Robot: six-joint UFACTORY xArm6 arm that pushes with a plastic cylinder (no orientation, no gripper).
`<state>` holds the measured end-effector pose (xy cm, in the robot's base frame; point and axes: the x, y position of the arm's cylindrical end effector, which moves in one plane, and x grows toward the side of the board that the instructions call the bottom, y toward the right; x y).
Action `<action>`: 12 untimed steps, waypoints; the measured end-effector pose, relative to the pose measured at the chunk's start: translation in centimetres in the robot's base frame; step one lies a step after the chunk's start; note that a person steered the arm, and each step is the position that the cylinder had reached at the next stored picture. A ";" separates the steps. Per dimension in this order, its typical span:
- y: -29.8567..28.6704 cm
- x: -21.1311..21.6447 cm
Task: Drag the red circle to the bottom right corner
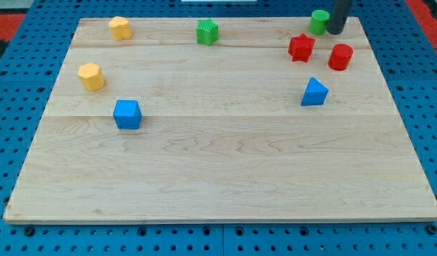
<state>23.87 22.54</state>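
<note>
The red circle (340, 56) is a short red cylinder near the view's top right of the wooden board (225, 171). My tip (335, 31) is at the lower end of the dark rod at the view's top right, just above the red circle and right beside the green cylinder (318, 21). A small gap shows between my tip and the red circle. The red star (301, 48) sits just left of the red circle.
A blue triangle-like block (314, 92) lies below the red star. A green block (207, 31) is at the top middle. Two yellow blocks (119, 27) (92, 75) and a blue cube (127, 114) are on the left.
</note>
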 end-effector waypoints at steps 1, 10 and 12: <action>0.0 3.2; 0.2 25.7; -2.2 25.0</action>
<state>48.89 20.36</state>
